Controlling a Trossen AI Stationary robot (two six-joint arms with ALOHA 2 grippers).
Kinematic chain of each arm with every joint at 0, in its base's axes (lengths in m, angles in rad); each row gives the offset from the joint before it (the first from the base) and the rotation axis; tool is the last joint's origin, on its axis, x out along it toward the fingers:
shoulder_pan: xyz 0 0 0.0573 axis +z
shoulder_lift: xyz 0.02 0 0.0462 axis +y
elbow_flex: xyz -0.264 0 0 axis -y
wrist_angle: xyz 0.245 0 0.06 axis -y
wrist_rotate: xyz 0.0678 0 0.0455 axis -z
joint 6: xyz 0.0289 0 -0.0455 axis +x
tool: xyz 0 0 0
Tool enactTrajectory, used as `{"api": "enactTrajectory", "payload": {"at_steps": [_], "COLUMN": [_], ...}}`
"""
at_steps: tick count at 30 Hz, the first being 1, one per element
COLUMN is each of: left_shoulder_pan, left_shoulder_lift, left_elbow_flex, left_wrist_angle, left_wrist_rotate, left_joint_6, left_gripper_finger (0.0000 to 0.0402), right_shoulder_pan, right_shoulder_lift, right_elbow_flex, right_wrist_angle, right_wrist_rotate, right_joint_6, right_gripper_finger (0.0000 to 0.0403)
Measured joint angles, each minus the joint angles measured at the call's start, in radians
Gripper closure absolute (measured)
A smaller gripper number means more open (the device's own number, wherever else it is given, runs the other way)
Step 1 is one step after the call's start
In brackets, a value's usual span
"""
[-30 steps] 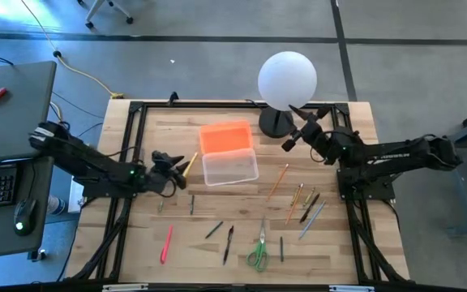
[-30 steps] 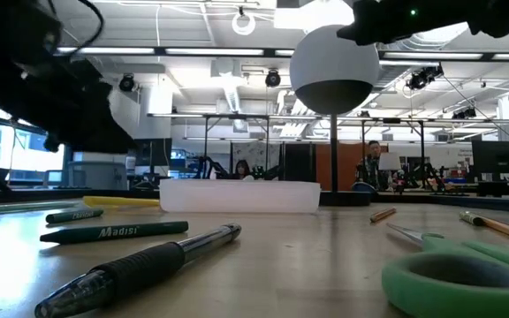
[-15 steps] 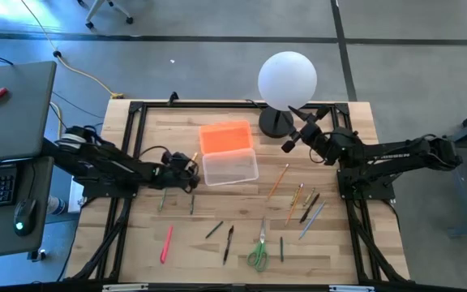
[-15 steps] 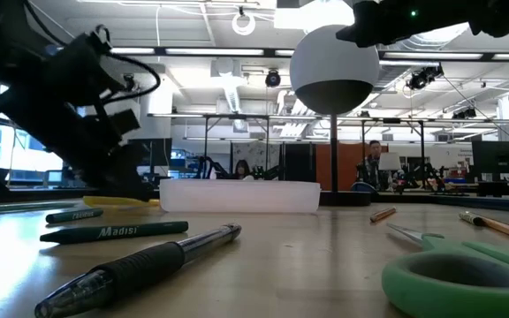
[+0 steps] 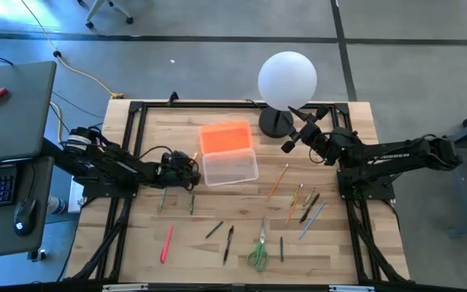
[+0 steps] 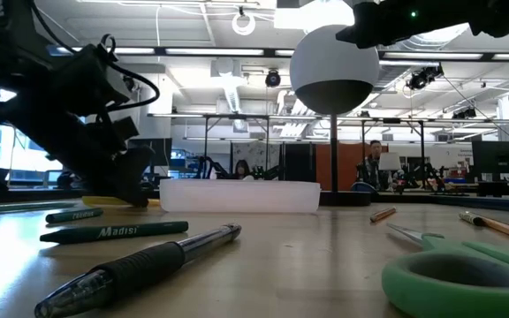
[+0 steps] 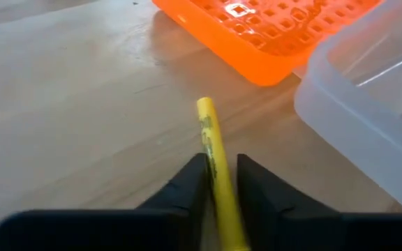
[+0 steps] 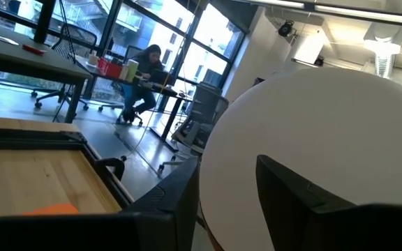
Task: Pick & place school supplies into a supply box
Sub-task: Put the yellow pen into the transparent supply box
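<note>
Left gripper [image 7: 220, 183] clamps yellow pencil [image 7: 213, 150], lower end hidden; right gripper [image 8: 227, 183] apart.

- The high view looked straight down on the whole table [image 5: 242, 235] from well above.
- The low view sat at table-top height, facing level across into the room, very near a black pen [image 6: 140, 265].
- The left wrist view looked closely past its fingers [image 7: 187, 188] at the orange lid [image 7: 271, 31], shared with the high view.
- The right wrist view faced the white globe lamp [image 8: 326, 139] closely, shared with both fixed views.
</note>
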Motion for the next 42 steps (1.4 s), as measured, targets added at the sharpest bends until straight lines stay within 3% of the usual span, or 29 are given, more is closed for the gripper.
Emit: {"api": "enactTrajectory", "payload": {"at_steps": [3,8,14,20,24,28,33,37,42], "left_shoulder_pan": [-0.001,0.000,-0.001,0.000,0.000,0.019,0.098,0.155,0.178], "left_shoulder_lift": [0.001,-0.065,-0.252,-0.437,-0.482,-0.445,-0.309,-0.150,0.056], "left_elbow_flex": [-0.001,-0.005,-0.005,-0.006,-0.004,0.002,0.079,0.202,0.377], "left_wrist_angle": [0.017,0.028,0.025,0.050,0.141,0.208,0.205,0.205,0.185], "left_wrist_rotate": [-0.001,0.018,0.043,0.027,0.110,0.221,0.290,0.416,0.573], "left_joint_6": [0.002,0.033,0.121,0.288,0.436,0.470,0.459,0.495,0.588], "left_gripper_finger": [0.0362,0.0361,0.0343,0.0360,0.0344,0.0328,0.0343,0.0350,0.0326], "right_shoulder_pan": [0.000,0.000,0.000,0.000,0.005,0.023,0.054,0.075,0.075], "right_shoulder_lift": [0.000,0.000,0.000,0.000,0.000,0.000,0.000,0.000,0.000], "right_elbow_flex": [0.000,0.000,0.000,0.000,0.000,0.000,0.000,0.000,0.000], "right_wrist_angle": [0.000,0.000,-0.010,-0.038,-0.043,-0.043,-0.043,-0.045,-0.060], "right_wrist_rotate": [0.000,0.000,0.000,-0.010,-0.035,-0.069,-0.120,-0.119,-0.118], "right_joint_6": [0.000,0.000,0.000,0.078,0.084,0.126,0.134,0.132,0.132], "right_gripper_finger": [0.0279,0.0279,0.0279,0.0279,0.0279,0.0279,0.0279,0.0279,0.0279]}}
